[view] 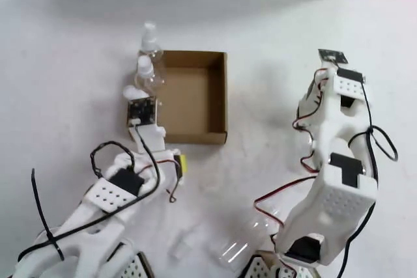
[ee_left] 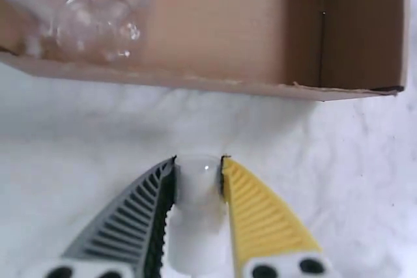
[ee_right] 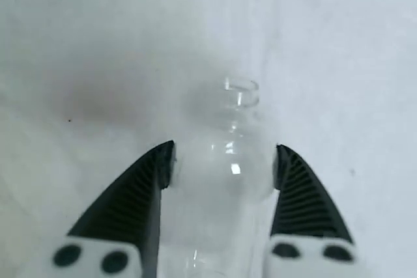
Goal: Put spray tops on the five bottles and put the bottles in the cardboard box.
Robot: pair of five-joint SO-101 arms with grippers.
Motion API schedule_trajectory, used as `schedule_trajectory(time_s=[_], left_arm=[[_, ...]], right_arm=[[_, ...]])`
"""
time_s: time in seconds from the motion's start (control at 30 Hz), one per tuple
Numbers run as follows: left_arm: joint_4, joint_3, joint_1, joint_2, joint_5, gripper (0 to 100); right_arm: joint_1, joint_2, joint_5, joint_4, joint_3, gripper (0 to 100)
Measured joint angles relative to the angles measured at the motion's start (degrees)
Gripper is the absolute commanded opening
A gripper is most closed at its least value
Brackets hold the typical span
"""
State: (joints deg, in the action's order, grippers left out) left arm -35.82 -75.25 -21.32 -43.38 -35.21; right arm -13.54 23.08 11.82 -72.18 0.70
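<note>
The open cardboard box sits mid-table and holds bottles. Three clear bottles with white spray tops lie in it along its left wall. In the left wrist view they show as blurred glass at the box. My left gripper is shut on a white spray top, held over bare table a short way from the box's edge. The left arm's wrist is by the box's front left corner. My right gripper is shut on a clear uncapped bottle over the table, right of the box.
A clear uncapped bottle lies near the table's front edge between the two arm bases, with a loose spray top beside it. The right arm stretches up the right side. The table's far left is open white surface.
</note>
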Motion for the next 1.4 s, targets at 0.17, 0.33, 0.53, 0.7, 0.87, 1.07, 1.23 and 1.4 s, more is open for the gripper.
schedule_trajectory(time_s=[0.17,0.33,0.53,0.7,0.87,1.07,1.23,1.4], left_arm=[[0.00,0.00,0.00,0.00,0.00,2],[0.00,0.00,0.00,0.00,0.00,2],[0.00,0.00,0.00,0.00,0.00,2],[-4.75,1.93,0.00,0.00,0.00,2],[-14.24,6.68,0.18,0.00,3.08,2],[-22.51,12.75,1.93,0.00,7.74,2],[-30.15,20.75,5.89,0.00,8.09,2],[-39.12,27.43,6.51,0.00,8.09,2]], right_arm=[[-0.62,0.44,-0.09,-2.46,3.16,1.6],[-1.23,-1.05,-0.09,-9.05,7.12,1.6],[-1.05,-8.79,-0.09,-17.49,7.74,1.6],[0.26,-14.42,-2.73,-23.82,7.74,1.6],[0.00,-21.80,-3.52,-24.62,4.04,1.5],[3.43,-34.81,-3.60,-24.53,-9.23,1.5],[6.68,-45.45,-3.60,-24.09,-18.64,1.5],[10.81,-58.55,-3.60,-24.18,-24.62,1.5]])
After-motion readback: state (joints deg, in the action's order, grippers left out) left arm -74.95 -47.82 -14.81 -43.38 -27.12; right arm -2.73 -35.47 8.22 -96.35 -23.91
